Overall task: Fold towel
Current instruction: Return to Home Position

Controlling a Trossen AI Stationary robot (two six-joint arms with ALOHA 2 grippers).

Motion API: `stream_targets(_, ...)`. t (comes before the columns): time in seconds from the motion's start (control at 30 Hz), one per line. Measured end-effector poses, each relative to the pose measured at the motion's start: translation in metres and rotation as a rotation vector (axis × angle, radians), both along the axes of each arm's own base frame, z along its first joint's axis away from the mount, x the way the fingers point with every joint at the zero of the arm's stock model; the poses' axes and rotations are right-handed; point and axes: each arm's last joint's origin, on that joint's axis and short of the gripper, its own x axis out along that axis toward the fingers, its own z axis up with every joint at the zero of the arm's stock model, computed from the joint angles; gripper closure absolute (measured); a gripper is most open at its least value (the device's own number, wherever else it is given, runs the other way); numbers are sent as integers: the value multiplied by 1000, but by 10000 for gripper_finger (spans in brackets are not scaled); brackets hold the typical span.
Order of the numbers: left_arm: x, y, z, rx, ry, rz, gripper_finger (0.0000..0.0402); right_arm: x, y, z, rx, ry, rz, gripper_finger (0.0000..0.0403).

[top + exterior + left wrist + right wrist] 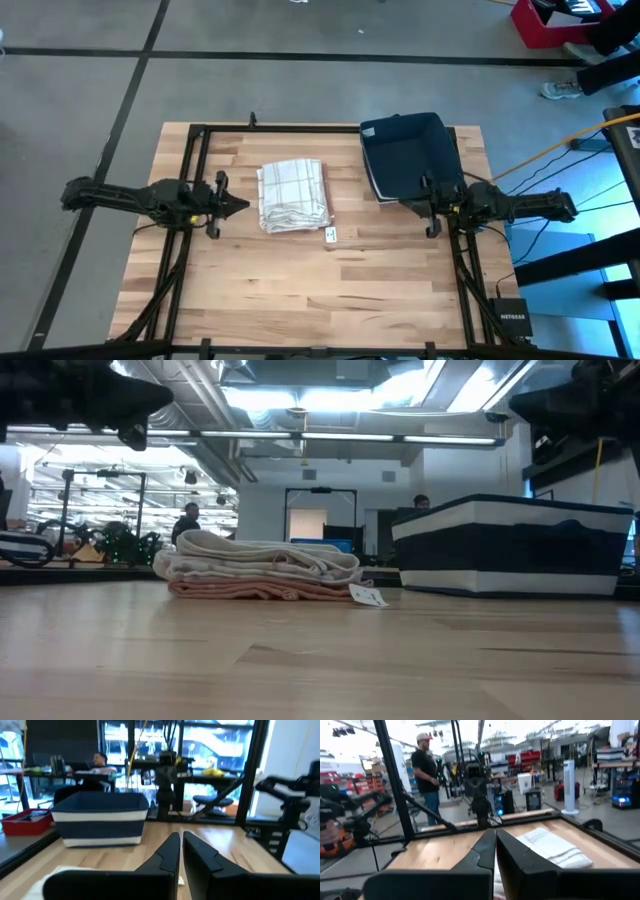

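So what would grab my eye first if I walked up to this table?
Probably the neat stack of folded towels in the middle of the table, white ones over a brownish one. Beside it, on the robot's right, sits a dark basket with a white band. The left claw and right claw hover shut, one each side, holding nothing.
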Motion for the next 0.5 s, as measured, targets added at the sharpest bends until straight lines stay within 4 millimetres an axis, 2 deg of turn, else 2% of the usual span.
stream_targets(0.2, -13, 0, -9, -17, -94, -39, 386, -5, -2, -17, 28, -32, -56, 386)
stream_targets(0.37, -20, -1, -15, -8, -129, -97, 386, -6, -3, -20, 22, -9, -90, 386)
stream_targets(0.5, -18, 0, -21, 0, -90, -107, 386, -6, -2, -20, -8, -10, -61, 386)
